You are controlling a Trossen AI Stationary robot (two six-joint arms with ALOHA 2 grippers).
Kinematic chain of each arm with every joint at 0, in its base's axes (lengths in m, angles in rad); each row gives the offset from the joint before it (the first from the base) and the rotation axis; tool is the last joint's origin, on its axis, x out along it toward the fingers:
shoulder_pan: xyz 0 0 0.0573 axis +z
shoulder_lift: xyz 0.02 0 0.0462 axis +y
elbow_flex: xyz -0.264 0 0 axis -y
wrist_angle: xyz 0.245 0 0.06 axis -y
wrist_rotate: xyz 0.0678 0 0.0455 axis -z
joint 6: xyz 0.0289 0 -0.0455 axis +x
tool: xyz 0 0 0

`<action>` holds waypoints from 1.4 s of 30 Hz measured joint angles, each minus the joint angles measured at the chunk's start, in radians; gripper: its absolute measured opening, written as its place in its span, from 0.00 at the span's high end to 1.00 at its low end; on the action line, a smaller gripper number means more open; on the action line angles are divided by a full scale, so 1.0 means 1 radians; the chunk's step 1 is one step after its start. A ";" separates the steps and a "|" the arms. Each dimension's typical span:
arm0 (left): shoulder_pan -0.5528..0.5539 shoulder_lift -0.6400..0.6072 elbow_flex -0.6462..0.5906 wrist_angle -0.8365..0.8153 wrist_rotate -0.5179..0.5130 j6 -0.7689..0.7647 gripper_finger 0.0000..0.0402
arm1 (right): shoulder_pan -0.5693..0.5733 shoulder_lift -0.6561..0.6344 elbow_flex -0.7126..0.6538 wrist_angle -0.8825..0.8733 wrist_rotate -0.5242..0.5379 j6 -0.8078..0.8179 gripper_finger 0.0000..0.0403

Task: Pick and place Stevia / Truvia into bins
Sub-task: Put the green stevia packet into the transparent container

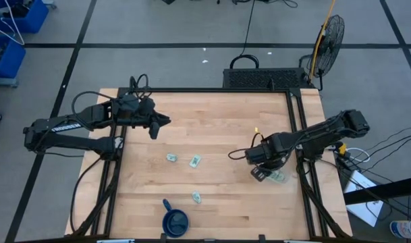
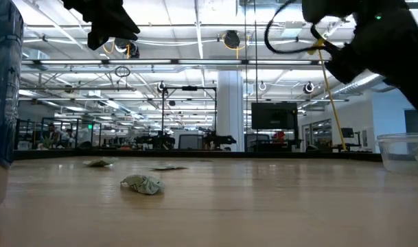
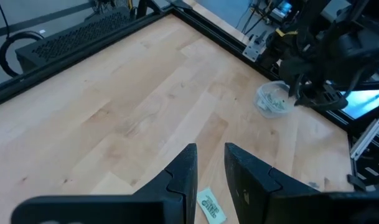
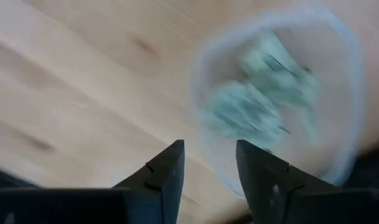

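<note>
Three pale green and white sachets lie flat on the wooden table: one (image 1: 171, 158), one (image 1: 195, 160) and one nearer the near edge (image 1: 196, 197), which is crumpled in the low view (image 2: 143, 183). The transparent bin (image 1: 278, 177) stands near the table's right edge and holds several sachets (image 4: 264, 93). My right gripper (image 1: 259, 173) hovers over the bin, open and empty (image 4: 210, 158). My left gripper (image 1: 155, 125) is raised over the table's far left part, open and empty (image 3: 210, 163), with a sachet (image 3: 211, 207) on the table below it.
A dark blue mug (image 1: 175, 220) stands by the near edge, looming at the left of the low view (image 2: 3, 89). A black frame (image 1: 296, 128) borders the table. Bare wood lies between the two arms and across the far half.
</note>
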 joint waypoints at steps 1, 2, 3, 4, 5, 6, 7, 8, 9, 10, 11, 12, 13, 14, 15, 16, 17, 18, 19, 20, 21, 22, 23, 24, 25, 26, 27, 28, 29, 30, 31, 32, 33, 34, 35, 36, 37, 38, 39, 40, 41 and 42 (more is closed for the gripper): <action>0.000 0.000 0.000 0.002 0.000 -0.002 0.79 | -0.001 -0.013 0.000 0.040 0.004 0.008 0.66; 0.000 0.000 0.000 0.004 0.000 -0.004 0.79 | -0.006 -0.028 0.000 0.086 0.014 0.013 0.66; 0.000 0.000 0.000 0.010 -0.001 0.003 0.79 | -0.008 -0.046 0.000 0.137 0.033 0.017 0.66; 0.000 0.000 0.000 0.017 -0.003 0.018 0.79 | -0.011 -0.066 0.000 0.189 0.058 0.020 0.66; 0.000 0.000 0.000 0.024 -0.009 0.035 0.79 | -0.016 -0.087 0.000 0.245 0.087 0.022 0.66; 0.000 0.000 0.000 0.030 -0.018 0.055 0.79 | -0.021 -0.108 0.000 0.301 0.122 0.023 0.66; 0.000 0.000 0.000 0.036 -0.025 0.074 0.79 | -0.026 -0.127 0.000 0.354 0.167 0.014 0.66; 0.000 0.000 0.000 0.044 -0.027 0.088 0.79 | -0.028 -0.145 0.000 0.404 0.209 -0.007 0.66; 0.000 0.000 0.000 0.052 -0.027 0.091 0.79 | -0.033 -0.161 0.000 0.449 0.244 -0.037 0.66; 0.000 0.000 0.000 0.063 -0.027 0.086 0.79 | -0.039 -0.174 0.000 0.489 0.281 -0.071 0.66; 0.000 0.000 0.000 0.076 -0.026 0.067 0.79 | -0.045 -0.185 0.000 0.531 0.310 -0.109 0.67; 0.000 0.000 0.000 0.093 -0.026 0.048 0.79 | -0.051 -0.194 0.000 0.577 0.337 -0.152 0.67; 0.000 0.000 0.000 0.109 -0.026 0.032 0.79 | -0.057 -0.201 0.000 0.629 0.360 -0.198 0.67; 0.000 0.000 0.000 0.125 -0.026 0.025 0.79 | -0.066 -0.204 0.000 0.681 0.380 -0.249 0.67; 0.000 0.000 0.000 0.141 -0.026 0.028 0.79 | -0.074 -0.205 0.000 0.737 0.396 -0.302 0.67; 0.000 0.000 0.000 0.155 -0.027 0.038 0.79 | -0.083 -0.205 0.000 0.794 0.398 -0.355 0.67; 0.000 0.000 0.000 0.170 -0.028 0.046 0.79 | -0.092 -0.204 0.000 0.844 0.398 -0.405 0.67; 0.000 0.000 0.000 0.185 -0.032 0.052 0.79 | -0.100 -0.202 0.000 0.890 0.397 -0.448 0.67; 0.000 0.000 0.000 0.200 -0.039 0.053 0.79 | -0.109 -0.195 0.000 0.944 0.397 -0.485 0.67; 0.000 0.000 0.000 0.213 -0.044 0.051 0.79 | -0.118 -0.188 0.001 0.994 0.397 -0.515 0.67; 0.000 0.000 0.000 0.225 -0.045 0.048 0.79 | -0.126 -0.183 0.001 1.029 0.397 -0.541 0.67; 0.000 0.000 0.000 0.234 -0.045 0.044 0.79 | -0.134 -0.178 0.001 1.056 0.398 -0.562 0.67; 0.000 0.000 0.000 0.235 -0.046 0.051 0.79 | -0.143 -0.169 0.000 1.094 0.398 -0.580 0.67; 0.001 0.000 0.000 0.233 -0.047 0.065 0.79 | -0.152 -0.160 0.001 1.132 0.398 -0.599 0.67; 0.002 0.000 0.000 0.232 -0.051 0.082 0.79 | -0.161 -0.155 0.001 1.155 0.398 -0.624 0.67; 0.002 0.000 0.000 0.234 -0.063 0.096 0.79 | -0.169 -0.149 0.001 1.168 0.398 -0.658 0.67; 0.002 0.000 0.000 0.242 -0.076 0.108 0.79 | -0.178 -0.142 0.000 1.191 0.399 -0.694 0.67; 0.002 0.000 0.000 0.258 -0.087 0.116 0.79 | -0.188 -0.133 0.000 1.218 0.398 -0.733 0.67; 0.002 0.000 0.000 0.270 -0.095 0.114 0.79 | -0.196 -0.126 0.000 1.233 0.398 -0.763 0.67; 0.002 0.000 0.000 0.279 -0.097 0.112 0.79 | -0.203 -0.118 0.000 1.242 0.397 -0.785 0.67; 0.002 0.002 0.000 0.291 -0.101 0.112 0.79 | -0.209 -0.108 0.000 1.257 0.397 -0.800 0.67; 0.002 0.011 0.000 0.311 -0.111 0.114 0.79 | -0.215 -0.099 0.000 1.272 0.397 -0.814 0.67; 0.002 0.022 0.001 0.330 -0.119 0.117 0.79 | -0.220 -0.089 0.000 1.284 0.396 -0.825 0.67; 0.002 0.029 0.001 0.334 -0.125 0.117 0.79 | -0.227 -0.079 0.000 1.300 0.396 -0.834 0.67; 0.002 0.034 0.000 0.332 -0.128 0.117 0.79 | -0.231 -0.066 0.000 1.315 0.394 -0.843 0.67; 0.002 0.044 0.000 0.336 -0.131 0.117 0.79 | -0.236 -0.053 0.000 1.326 0.394 -0.853 0.67; 0.001 0.058 0.001 0.346 -0.131 0.118 0.79 | -0.242 -0.040 0.000 1.337 0.392 -0.864 0.67; 0.000 0.071 0.002 0.347 -0.125 0.117 0.79 | -0.247 -0.027 0.000 1.341 0.390 -0.870 0.67; 0.000 0.086 0.002 0.338 -0.113 0.114 0.79 | -0.253 -0.014 0.000 1.341 0.382 -0.872 0.67; -0.001 0.104 0.001 0.329 -0.099 0.106 0.79 | -0.260 0.001 0.000 1.342 0.369 -0.872 0.67; -0.003 0.125 0.000 0.328 -0.081 0.092 0.79 | -0.265 0.014 0.000 1.337 0.362 -0.872 0.67; -0.007 0.142 0.000 0.330 -0.064 0.069 0.79 | -0.270 0.027 0.000 1.323 0.360 -0.870 0.67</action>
